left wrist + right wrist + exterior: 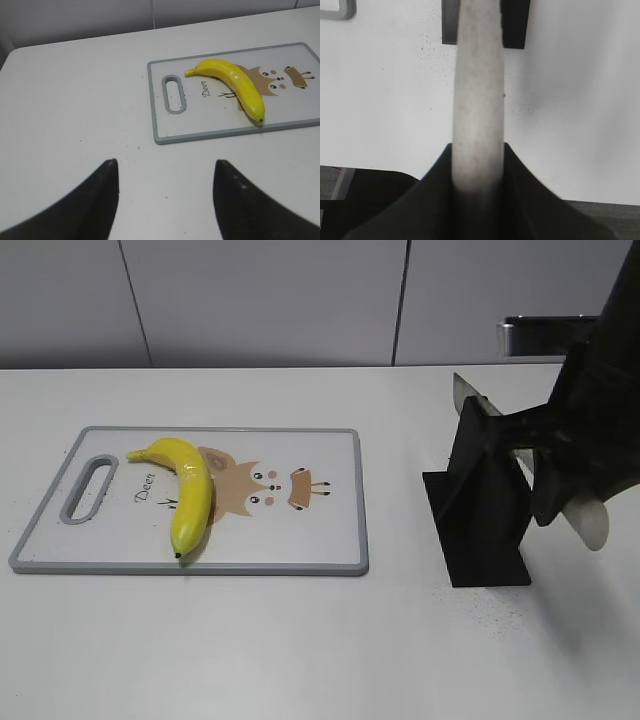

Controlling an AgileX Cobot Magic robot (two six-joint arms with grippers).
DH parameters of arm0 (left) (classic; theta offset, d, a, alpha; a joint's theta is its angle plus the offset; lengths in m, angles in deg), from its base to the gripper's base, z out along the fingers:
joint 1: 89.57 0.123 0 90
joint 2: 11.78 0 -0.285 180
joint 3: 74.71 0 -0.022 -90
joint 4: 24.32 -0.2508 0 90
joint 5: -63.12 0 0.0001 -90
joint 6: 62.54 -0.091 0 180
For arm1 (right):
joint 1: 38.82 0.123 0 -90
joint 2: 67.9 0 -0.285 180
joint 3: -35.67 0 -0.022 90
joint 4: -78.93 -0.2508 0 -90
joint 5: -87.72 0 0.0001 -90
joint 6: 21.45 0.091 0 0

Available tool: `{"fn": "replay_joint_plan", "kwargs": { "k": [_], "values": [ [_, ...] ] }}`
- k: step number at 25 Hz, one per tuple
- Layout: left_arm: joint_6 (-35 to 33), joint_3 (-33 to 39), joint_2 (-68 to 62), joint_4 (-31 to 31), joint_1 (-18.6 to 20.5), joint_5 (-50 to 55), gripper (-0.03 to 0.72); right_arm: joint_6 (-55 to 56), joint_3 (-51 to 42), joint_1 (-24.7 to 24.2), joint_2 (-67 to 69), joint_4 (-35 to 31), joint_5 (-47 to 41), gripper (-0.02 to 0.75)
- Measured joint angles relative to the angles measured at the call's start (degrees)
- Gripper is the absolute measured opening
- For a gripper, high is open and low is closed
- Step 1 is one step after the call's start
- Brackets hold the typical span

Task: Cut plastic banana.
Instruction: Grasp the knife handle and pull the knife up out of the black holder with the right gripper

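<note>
The plastic banana (pixel 188 493) is bright yellow and curved and lies on the left half of the cutting board (pixel 300 540), dark tip toward the front. It also shows in the left wrist view (pixel 235 82). My right gripper (pixel 565 465) is shut on the pale grey handle of a knife (pixel 477 100), which sits tilted in a black stand (pixel 480 510) to the right of the board. The blade tip (pixel 466 392) sticks out behind the stand. My left gripper (pixel 166 162) is open and empty over bare table left of the board; it is out of the exterior view.
The cutting board (pixel 300 107) is white with a grey rim, a handle slot (pixel 174 93) and a deer drawing. The black stand (pixel 515 22) stands on the white table. A grey wall runs behind the table.
</note>
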Motion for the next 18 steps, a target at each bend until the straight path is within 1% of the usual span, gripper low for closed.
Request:
{"fn": "replay_joint_plan", "kwargs": {
  "k": [9,18],
  "values": [
    [0.0,0.0,0.0,0.0,0.0,0.0,0.575,0.0,1.1,0.0,-1.7,2.3,0.4,0.183],
    [0.0,0.0,0.0,0.0,0.0,0.0,0.573,0.0,9.2,0.0,-1.7,5.4,0.3,0.183]
  ]
}}
